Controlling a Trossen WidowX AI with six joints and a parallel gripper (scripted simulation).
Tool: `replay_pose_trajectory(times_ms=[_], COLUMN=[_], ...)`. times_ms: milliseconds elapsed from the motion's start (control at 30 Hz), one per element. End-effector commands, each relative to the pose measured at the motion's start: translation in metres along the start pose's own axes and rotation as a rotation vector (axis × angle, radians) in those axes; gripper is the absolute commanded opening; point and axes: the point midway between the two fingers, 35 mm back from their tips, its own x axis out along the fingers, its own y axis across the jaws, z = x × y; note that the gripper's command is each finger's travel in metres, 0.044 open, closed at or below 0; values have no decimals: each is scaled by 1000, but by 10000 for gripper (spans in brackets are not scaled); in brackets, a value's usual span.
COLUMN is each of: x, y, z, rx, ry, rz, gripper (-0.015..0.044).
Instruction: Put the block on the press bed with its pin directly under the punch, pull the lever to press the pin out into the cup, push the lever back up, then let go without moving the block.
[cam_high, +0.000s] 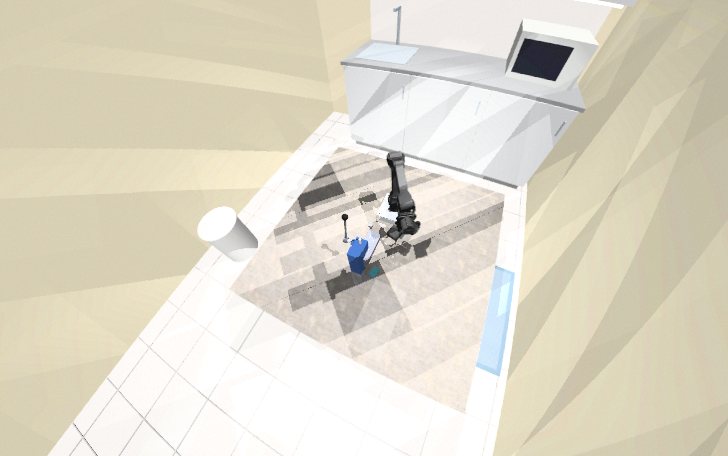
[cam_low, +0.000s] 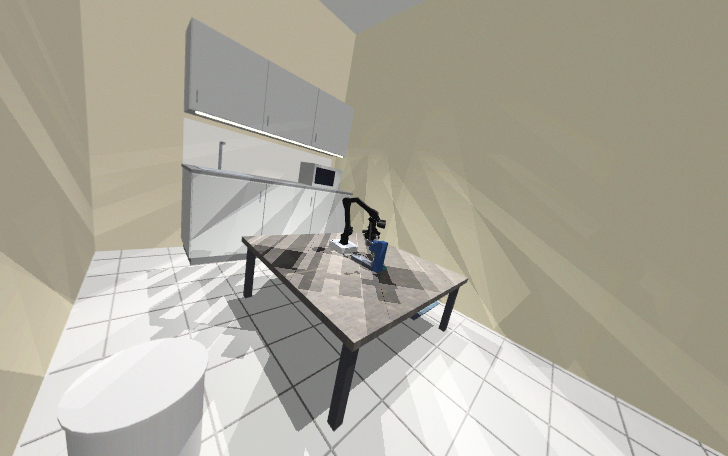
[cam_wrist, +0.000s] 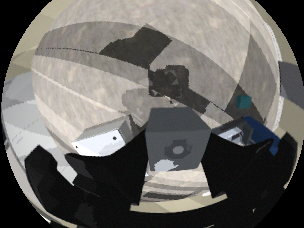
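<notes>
My gripper (cam_high: 394, 235) (cam_wrist: 171, 129) is shut on the grey block (cam_wrist: 170, 120), which has a round pin in its near face in the wrist view. The block is held above the table, beside the press; in the top and exterior views it is too small to make out. The blue press body (cam_high: 356, 257) (cam_low: 379, 255) (cam_wrist: 266, 136) stands at the front end of its pale base. The lever (cam_high: 345, 228) with its black knob stands upright beside the press. The punch is not clearly seen, and I cannot make out the cup for certain.
A small teal box-like thing (cam_high: 374, 271) (cam_wrist: 243, 102) lies on the table (cam_high: 429, 333) (cam_low: 322, 292), just past the press. The white arm base (cam_high: 384, 212) (cam_low: 343, 245) (cam_wrist: 102, 142) is behind the press. A white cylinder (cam_high: 228, 234) (cam_low: 134, 386) stands off the table.
</notes>
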Motion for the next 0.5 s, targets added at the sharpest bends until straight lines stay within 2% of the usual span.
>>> replay_pose_trajectory(times_ms=[0,467], x=[-4,-16], y=[0,-30], z=[-2,-41], rx=[3,2], ry=[0,3], rz=[7,6], gripper=[0,0])
